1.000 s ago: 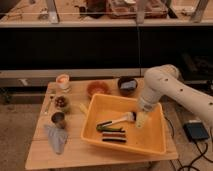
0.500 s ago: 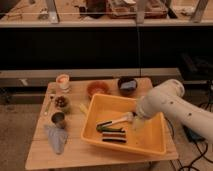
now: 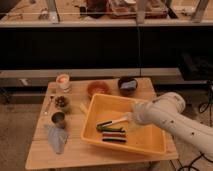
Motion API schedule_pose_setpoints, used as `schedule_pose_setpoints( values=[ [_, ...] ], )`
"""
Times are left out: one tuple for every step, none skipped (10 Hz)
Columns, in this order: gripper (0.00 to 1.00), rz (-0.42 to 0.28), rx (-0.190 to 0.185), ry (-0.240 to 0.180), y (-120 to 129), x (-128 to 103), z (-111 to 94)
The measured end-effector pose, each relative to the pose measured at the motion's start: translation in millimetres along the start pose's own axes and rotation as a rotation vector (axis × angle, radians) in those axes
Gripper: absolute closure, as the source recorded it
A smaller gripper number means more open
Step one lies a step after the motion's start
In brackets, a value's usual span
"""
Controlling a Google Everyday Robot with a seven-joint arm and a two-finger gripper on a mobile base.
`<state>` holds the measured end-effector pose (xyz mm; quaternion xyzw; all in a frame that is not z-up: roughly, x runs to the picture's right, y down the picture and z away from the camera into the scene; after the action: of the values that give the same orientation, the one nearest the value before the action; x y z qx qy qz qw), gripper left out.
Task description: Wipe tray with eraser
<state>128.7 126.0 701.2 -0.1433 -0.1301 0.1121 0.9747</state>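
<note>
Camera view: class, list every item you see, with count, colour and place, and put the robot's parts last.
table: one, pale wood, centre
tray: one, yellow-orange, table's right half
eraser: one, dark with stripes, in tray
stick: one, green-black, in tray
orange bowl: one, orange-red, behind tray
dark bowl: one, dark, behind tray
cup: one, pale, back left
tin: one, metallic, left of tray
cloth: one, grey-blue, front left
arm: one, white, reaching from right
tool: one, white, over tray, open
</note>
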Motion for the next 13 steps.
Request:
schedule_pose_setpoints(
  values=[
    [0.2,-0.015,-0.037,-0.006,3.0,-1.2,3.2],
    [0.2,-0.032,-0.085,-0.014,8.6,-9.0,9.7],
    [0.2,-0.043,-0.132,-0.025,17.2,-18.7,18.2],
    [0.2,-0.053,-0.187,-0.034,29.3,-24.5,26.8],
    [0.2,-0.059,-0.228,-0.036,39.5,-25.1,32.5],
    [0.2,-0.065,-0.285,-0.033,52.9,-23.2,39.7],
    [0.2,-0.073,-0.322,-0.029,60.8,-24.8,41.9],
    [0.2,-0.081,-0.338,-0.023,64.8,-25.9,43.2],
    [0.2,-0.083,-0.349,-0.018,68.3,-25.1,46.1],
    [0.2,-0.086,-0.36,-0.009,73.9,-23.3,52.9],
    [0.2,-0.092,-0.367,-0.002,78.1,-22.6,59.2],
    [0.2,-0.097,-0.372,-0.001,81.5,-22.9,66.5],
    [0.2,-0.1,-0.379,0.0,86.3,-22.4,77.1]
  ],
)
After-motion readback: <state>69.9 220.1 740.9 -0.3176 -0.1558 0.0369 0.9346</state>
